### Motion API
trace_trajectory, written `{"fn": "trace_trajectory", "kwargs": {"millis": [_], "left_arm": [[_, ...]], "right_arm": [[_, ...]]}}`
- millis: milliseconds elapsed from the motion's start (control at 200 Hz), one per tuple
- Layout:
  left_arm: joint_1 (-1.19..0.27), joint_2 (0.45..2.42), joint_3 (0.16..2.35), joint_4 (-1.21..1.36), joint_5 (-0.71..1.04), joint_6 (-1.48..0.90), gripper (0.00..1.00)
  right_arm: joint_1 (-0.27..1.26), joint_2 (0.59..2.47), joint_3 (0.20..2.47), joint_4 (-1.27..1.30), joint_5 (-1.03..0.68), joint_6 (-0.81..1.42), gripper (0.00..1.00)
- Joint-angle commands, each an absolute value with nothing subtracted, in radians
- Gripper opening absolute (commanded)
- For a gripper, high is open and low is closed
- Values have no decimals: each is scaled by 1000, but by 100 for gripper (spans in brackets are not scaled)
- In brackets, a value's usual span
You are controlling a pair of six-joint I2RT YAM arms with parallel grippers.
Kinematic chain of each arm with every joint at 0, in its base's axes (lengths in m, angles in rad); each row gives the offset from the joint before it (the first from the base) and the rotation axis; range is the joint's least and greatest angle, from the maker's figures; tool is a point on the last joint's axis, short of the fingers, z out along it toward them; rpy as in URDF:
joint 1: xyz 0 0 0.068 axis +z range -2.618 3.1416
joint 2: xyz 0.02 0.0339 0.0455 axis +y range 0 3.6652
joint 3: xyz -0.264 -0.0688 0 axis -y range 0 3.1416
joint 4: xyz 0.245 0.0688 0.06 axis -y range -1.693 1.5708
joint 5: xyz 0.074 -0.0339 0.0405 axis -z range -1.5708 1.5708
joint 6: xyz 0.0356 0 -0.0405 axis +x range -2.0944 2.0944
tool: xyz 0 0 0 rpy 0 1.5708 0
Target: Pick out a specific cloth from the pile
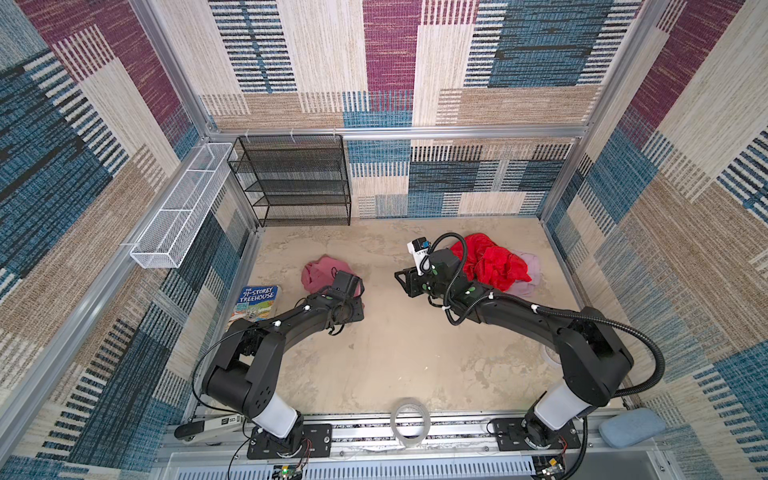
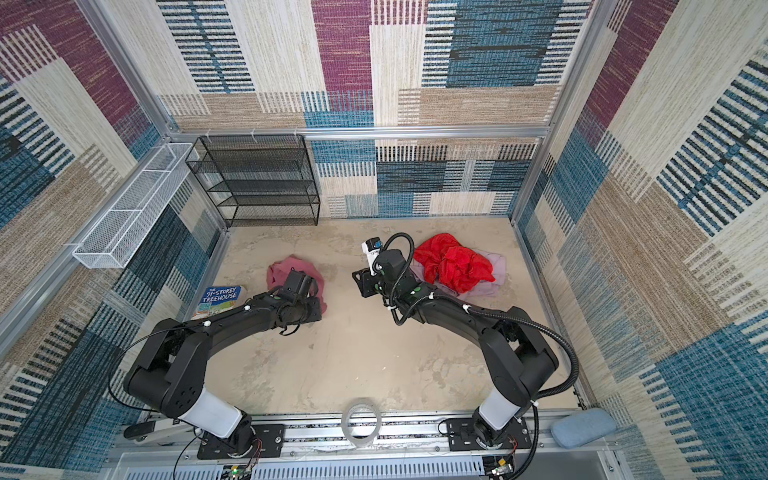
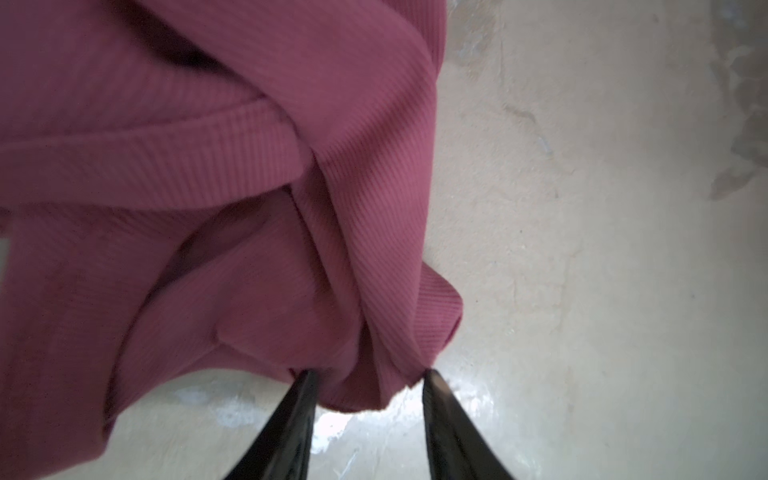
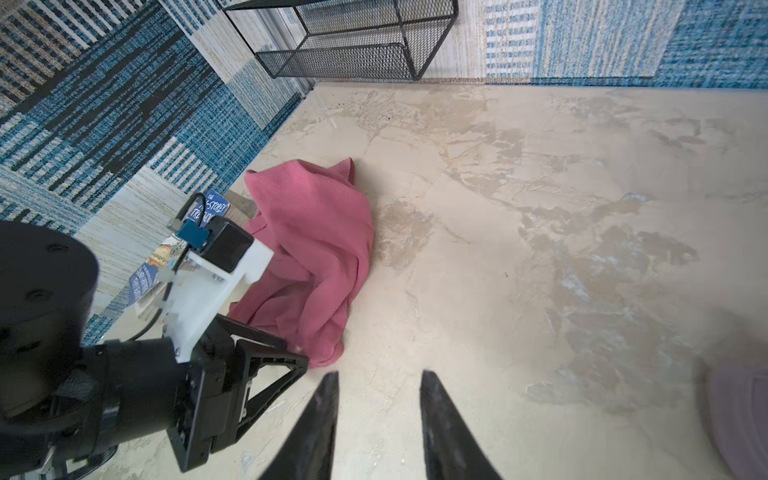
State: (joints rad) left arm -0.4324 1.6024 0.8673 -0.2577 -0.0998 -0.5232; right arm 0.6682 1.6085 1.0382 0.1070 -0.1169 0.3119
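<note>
This is a robotics lab test cell, no one's home. An aluminium frame (image 1: 390, 133) boxes in a mottled beige tabletop (image 1: 395, 353), and its walls are papered in a woven patchwork print (image 1: 390, 45). The left arm (image 1: 291, 324) and right arm (image 1: 540, 320) are bolted to a rail (image 1: 457, 432) at six o'clock. A black mesh shelf (image 1: 291, 178) stands at eleven o'clock, and a white wire basket (image 1: 178, 208) hangs at ten.

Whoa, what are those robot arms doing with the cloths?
The left gripper is down at the crumpled dusty-pink ribbed cloth, which lies alone on the beige table, apart from the pile of bright red and pale lilac cloths. Its jaws are apart, with the cloth's edge between the tips. The right gripper is open and empty over bare table near the pile.
</note>
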Motion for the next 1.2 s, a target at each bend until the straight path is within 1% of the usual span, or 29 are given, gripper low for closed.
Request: {"fn": "trace_trajectory", "kwargs": {"millis": [0, 40, 160, 295, 391, 781, 1192], "left_arm": [[-432, 1624, 882, -236, -119, -515, 44], [-432, 1633, 886, -236, -120, -514, 44], [-433, 1662, 900, -236, -137, -505, 37], [-434, 1665, 903, -246, -136, -512, 11], [-436, 1645, 891, -247, -139, -508, 0], [-461, 1426, 834, -303, -128, -543, 0], [-524, 1160, 886, -495, -220, -549, 0]], "right_arm": [[667, 1572, 1012, 116, -72, 307, 36], [667, 1561, 1005, 108, -63, 307, 36], [666, 1532, 982, 107, -37, 302, 36], [666, 1514, 968, 113, -24, 303, 37], [664, 1514, 968, 117, -26, 306, 37], [664, 1518, 950, 143, -60, 332, 37], [664, 1518, 963, 143, -84, 339, 37]]}}
